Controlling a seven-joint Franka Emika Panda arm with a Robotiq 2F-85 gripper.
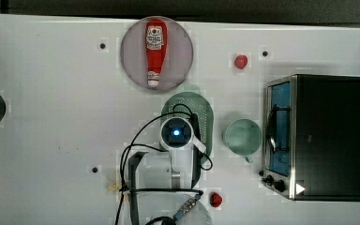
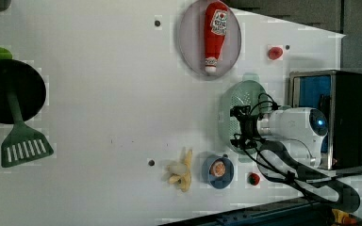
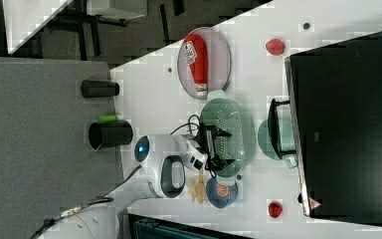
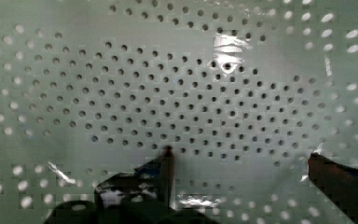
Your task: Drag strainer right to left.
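Currently we log: end effector [image 4: 240, 163], fingers spread apart, down inside the strainer [image 4: 177, 79]. Risk: fingers skid over the bowl, strainer stays put beneath them.

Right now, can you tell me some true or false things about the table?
1. The ketchup bottle lies on a plate. True.
2. The gripper is inside the strainer, its fingers apart. True.
3. The cup sits on the top view's left of the strainer. False: it sits on the right, between strainer and oven.
4. The spatula is red. False: it is green.
5. The strainer has holes in its bowl. True.
6. The bottle stands upright. False: it lies on its side.
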